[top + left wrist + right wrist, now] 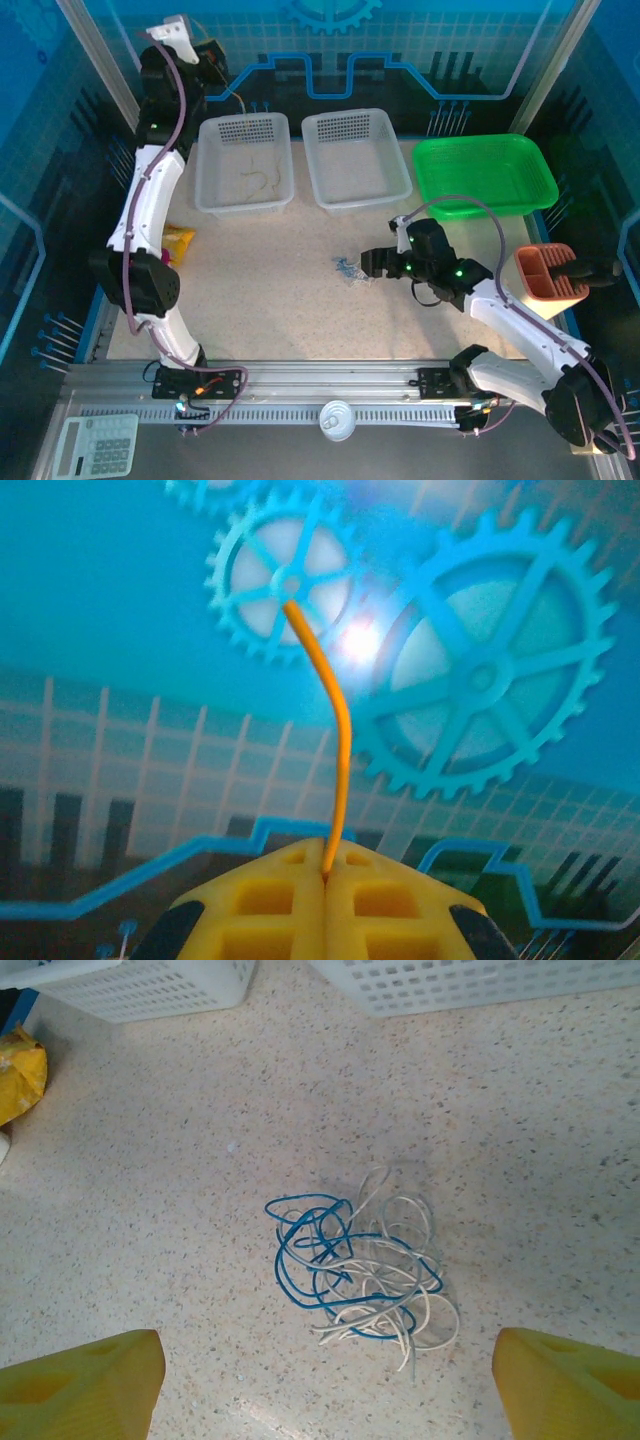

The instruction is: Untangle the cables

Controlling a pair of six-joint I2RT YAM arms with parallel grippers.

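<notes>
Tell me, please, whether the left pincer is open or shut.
Shut: on the left pincer both fingers meet, clamping the yellow cable between them.
</notes>
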